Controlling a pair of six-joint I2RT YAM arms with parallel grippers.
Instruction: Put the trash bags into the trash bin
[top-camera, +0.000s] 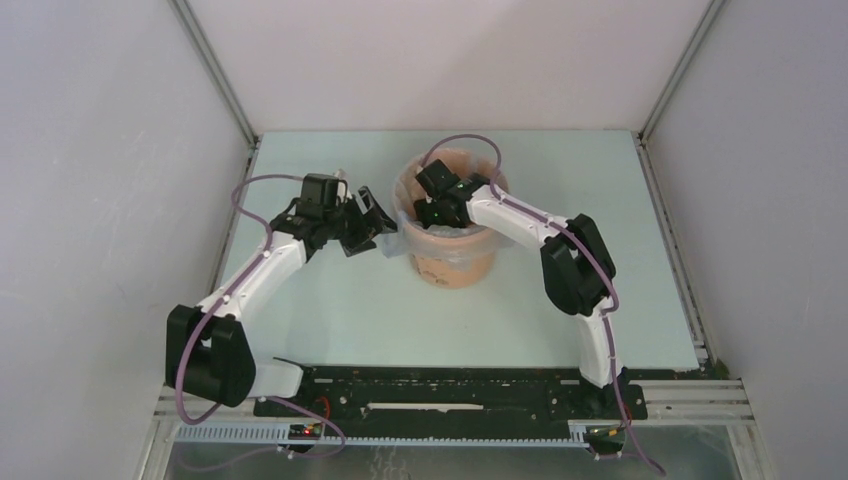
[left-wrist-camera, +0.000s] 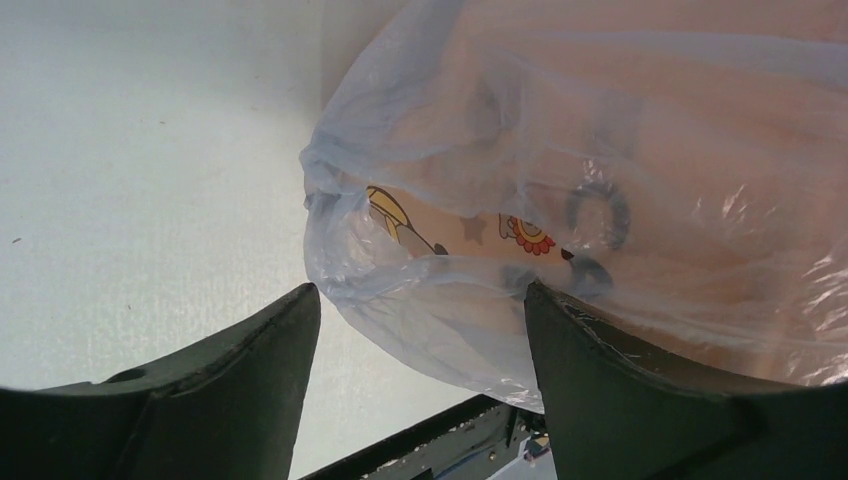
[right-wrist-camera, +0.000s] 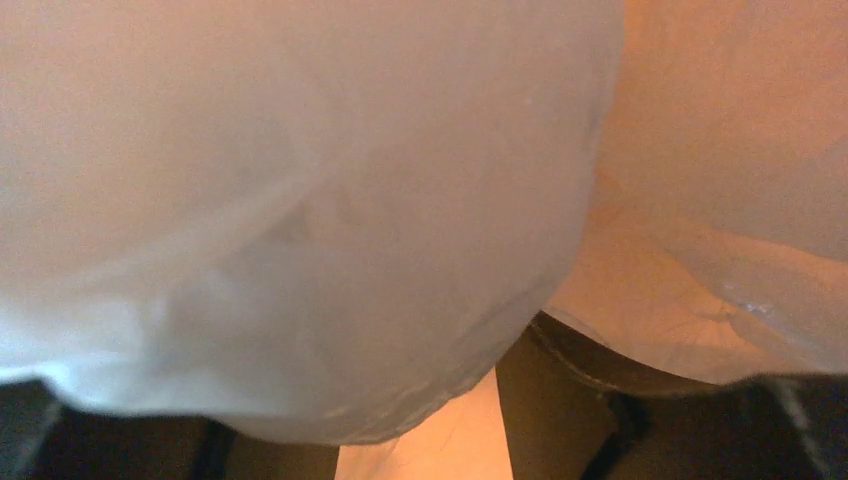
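Observation:
The orange trash bin (top-camera: 455, 262) stands upright at the middle of the table. The pale blue-grey trash bag (top-camera: 402, 226) is draped in and over its rim. My left gripper (top-camera: 372, 222) is open beside the bin's left side. In the left wrist view its jaws (left-wrist-camera: 420, 300) stand apart with a fold of the bag (left-wrist-camera: 450, 330) hanging between them, and the bin's label (left-wrist-camera: 520, 232) shows behind the film. My right gripper (top-camera: 432, 195) reaches down into the bin. In the right wrist view the bag (right-wrist-camera: 300, 200) fills most of the frame. The right gripper's fingers (right-wrist-camera: 570, 390) stand apart over orange wall.
White enclosure walls stand at the left, back and right of the table (top-camera: 330, 310). A black mounting rail (top-camera: 440, 385) runs along the near edge and also shows in the left wrist view (left-wrist-camera: 440, 440).

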